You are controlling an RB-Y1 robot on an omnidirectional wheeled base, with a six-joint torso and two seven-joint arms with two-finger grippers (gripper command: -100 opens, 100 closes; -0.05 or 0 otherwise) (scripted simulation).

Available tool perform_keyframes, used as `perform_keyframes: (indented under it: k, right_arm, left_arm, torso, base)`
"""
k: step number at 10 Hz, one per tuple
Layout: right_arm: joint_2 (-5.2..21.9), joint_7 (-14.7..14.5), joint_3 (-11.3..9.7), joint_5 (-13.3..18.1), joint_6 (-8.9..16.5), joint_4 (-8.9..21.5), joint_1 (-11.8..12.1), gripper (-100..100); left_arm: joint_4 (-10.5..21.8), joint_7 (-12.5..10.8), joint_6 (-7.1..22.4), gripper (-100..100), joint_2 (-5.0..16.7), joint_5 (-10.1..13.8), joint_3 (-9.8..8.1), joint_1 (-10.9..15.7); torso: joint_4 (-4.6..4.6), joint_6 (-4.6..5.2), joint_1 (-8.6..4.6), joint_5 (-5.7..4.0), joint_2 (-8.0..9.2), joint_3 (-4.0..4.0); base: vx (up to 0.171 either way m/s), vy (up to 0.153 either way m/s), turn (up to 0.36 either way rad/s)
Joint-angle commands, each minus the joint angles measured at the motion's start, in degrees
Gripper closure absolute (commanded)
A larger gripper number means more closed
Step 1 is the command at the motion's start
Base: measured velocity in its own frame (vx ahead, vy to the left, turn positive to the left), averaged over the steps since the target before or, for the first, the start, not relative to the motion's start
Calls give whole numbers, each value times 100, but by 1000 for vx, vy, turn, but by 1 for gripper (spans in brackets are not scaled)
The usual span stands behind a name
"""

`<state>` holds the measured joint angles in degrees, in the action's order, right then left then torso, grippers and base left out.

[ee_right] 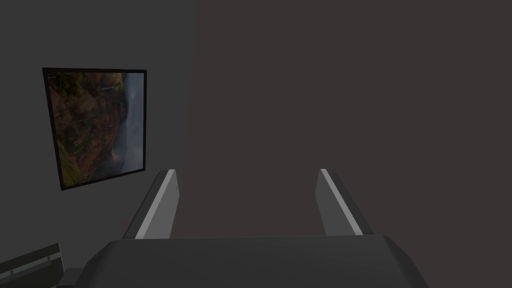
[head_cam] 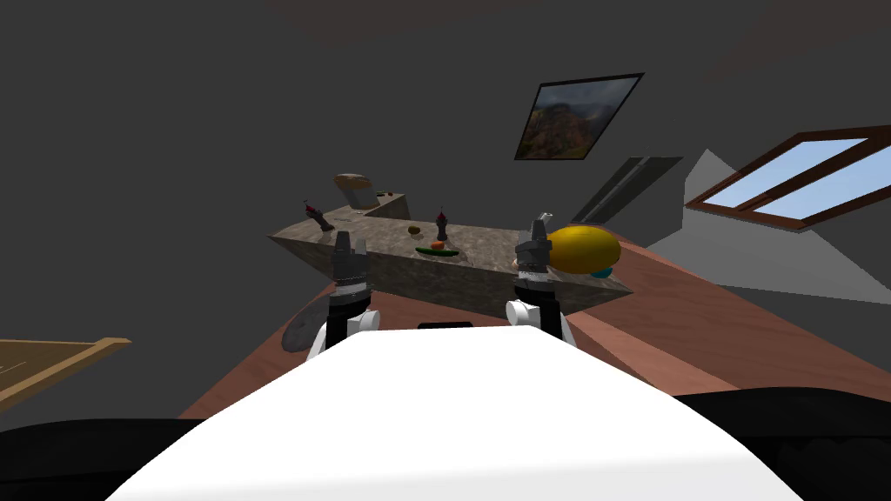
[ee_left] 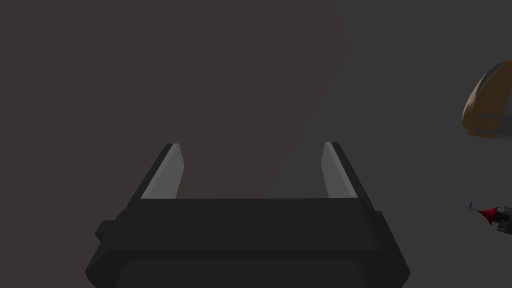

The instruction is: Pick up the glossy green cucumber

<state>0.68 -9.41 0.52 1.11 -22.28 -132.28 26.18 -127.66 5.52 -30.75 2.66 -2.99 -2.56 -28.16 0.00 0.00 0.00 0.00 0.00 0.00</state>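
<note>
The cucumber (head_cam: 437,251) lies on the counter (head_cam: 487,248), just before a small toy tower.

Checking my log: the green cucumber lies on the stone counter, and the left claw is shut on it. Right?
Not quite. The left claw is open and holds nothing, as the left wrist view shows. The cucumber does lie on the stone counter.

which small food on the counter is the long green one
The cucumber, lying flat by the counter's front edge, just in front of the orange piece. That and the brown piece are short and rounded.
</note>
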Motion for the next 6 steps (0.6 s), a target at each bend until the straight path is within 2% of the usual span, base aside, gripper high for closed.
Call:
perform_keyframes:
  k: [1,3,5,6]
  right_arm:
    - [0,0,0,0,0,0,0,0]
    - [0,0,0,0,0,0,0,0]
    - [0,0,0,0,0,0,0,0]
    - [0,0,0,0,0,0,0,0]
  left_arm:
    - [4,-34,245,-100,153,41,28,71]
    - [5,-55,407,-100,217,70,47,117]
    - [-3,-112,752,-100,333,149,98,236]
    - [-3,-112,835,-100,333,149,98,236]
  torso:
    - [0,0,0,0,0,0]
    - [-1,0,-13,-3,-4,-2]
    - [-1,0,-13,-3,-4,-2]
    - [-1,1,-18,-4,-6,-4]
  base:
    - [7,-19,-5]
    - [8,-39,0]
    - [11,-40,2]
    - [11,-40,3]
